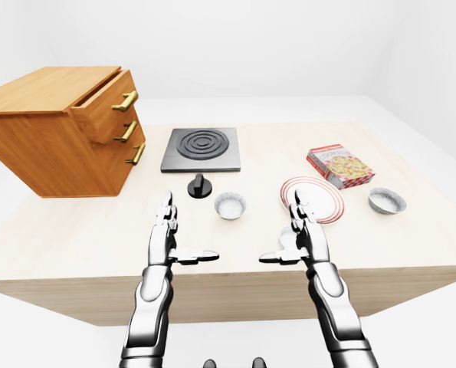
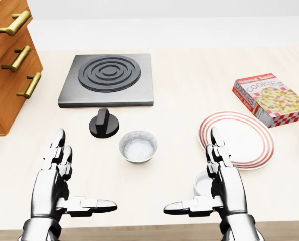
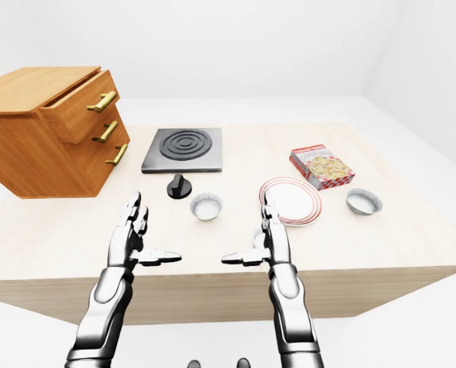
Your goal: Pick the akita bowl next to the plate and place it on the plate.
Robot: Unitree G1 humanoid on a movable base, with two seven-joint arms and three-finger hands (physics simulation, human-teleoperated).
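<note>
A white plate (image 2: 237,139) with red rings lies right of centre in the head view. Left of it, a plate's width away, stands a small grey-white bowl (image 2: 137,146). A second, similar bowl (image 1: 387,201) stands just right of the plate, cut by the head view's right edge. My left hand (image 2: 79,175) hovers open at the lower left, fingers straight, holding nothing. My right hand (image 2: 197,173) hovers open below the plate's left rim, also holding nothing. A small white cup (image 2: 201,184) is partly hidden behind the right hand.
A wooden drawer cabinet (image 1: 55,130) with brass handles stands at the left. A dark stove plate (image 2: 108,79) and a black knob (image 2: 104,124) lie above the left bowl. A cookies box (image 2: 271,99) sits above the plate. The table edge (image 1: 235,280) runs just below my hands.
</note>
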